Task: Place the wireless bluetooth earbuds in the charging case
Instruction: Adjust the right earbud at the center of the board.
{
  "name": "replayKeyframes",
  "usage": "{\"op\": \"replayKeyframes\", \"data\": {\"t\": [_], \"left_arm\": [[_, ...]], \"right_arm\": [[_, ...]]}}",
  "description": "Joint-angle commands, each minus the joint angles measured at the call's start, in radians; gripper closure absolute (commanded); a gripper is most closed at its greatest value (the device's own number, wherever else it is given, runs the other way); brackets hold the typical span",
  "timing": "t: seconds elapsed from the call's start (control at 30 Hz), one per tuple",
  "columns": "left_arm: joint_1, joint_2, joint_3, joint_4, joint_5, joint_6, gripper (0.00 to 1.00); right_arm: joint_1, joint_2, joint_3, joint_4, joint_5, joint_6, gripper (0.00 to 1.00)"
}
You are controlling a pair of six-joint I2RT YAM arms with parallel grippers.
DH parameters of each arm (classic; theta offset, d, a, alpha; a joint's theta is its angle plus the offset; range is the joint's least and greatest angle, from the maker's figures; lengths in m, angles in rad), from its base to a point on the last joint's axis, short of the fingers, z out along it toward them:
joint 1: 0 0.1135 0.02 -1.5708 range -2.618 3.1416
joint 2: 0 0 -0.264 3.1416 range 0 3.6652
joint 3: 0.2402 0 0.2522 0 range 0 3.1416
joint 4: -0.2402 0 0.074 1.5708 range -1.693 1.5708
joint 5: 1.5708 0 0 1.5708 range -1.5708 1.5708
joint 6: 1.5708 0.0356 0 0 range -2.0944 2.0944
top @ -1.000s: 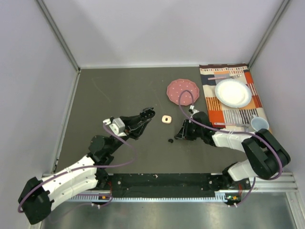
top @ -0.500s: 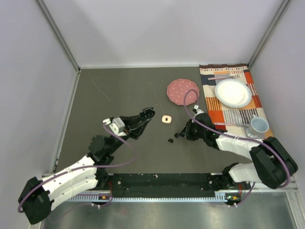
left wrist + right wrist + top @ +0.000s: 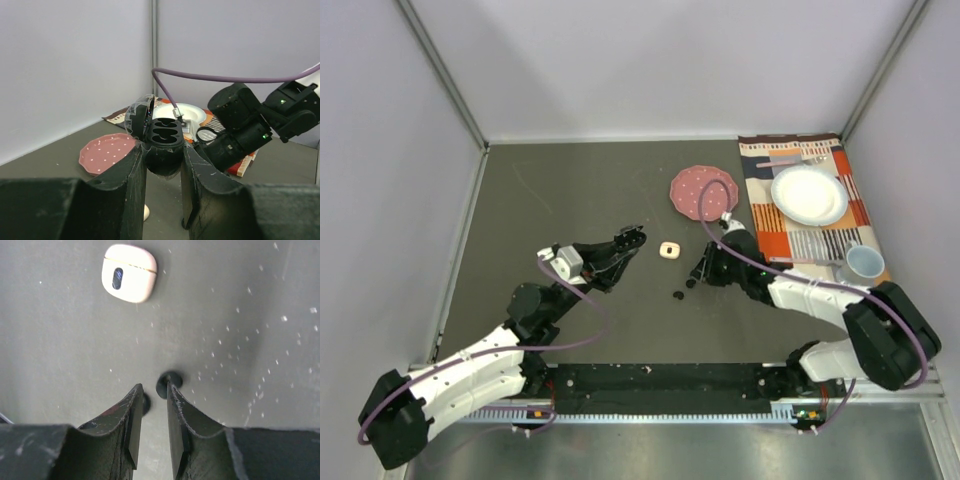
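Item: left gripper [image 3: 162,152] clamped open case [image 3: 164,131]; right gripper [image 3: 154,390] stood narrowly apart, empty, beside black earbud [image 3: 167,381]; hazard: off-centre closing could have flicked it away.

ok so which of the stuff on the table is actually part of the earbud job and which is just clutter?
Job: open black charging case, clamped in the left gripper; two small black rounded earbuds on the table by the right gripper; closed cream rounded case, probably.
Clutter: pink dotted disc; striped placemat; white round plate; pale blue cup.
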Motion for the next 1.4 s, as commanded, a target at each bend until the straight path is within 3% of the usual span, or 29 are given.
{"op": "replayKeyframes", "data": {"t": [0.0,0.17,0.47,1.37], "left_arm": [[0.004,-0.014,0.006,0.042,-0.017,-0.006,1.00],[0.004,-0.028,0.004,0.029,-0.026,0.002,1.00],[0.005,-0.019,0.010,0.027,-0.028,0.006,1.00],[0.005,0.003,0.009,0.039,-0.023,-0.007,1.00]], "right_arm": [[0.010,0.080,0.102,0.010,-0.002,-0.076,0.74],[0.010,0.172,0.153,0.001,-0.014,-0.088,0.77],[0.010,0.201,0.127,0.024,-0.042,-0.074,0.78],[0.025,0.032,-0.014,-0.001,-0.010,0.018,0.78]]}}
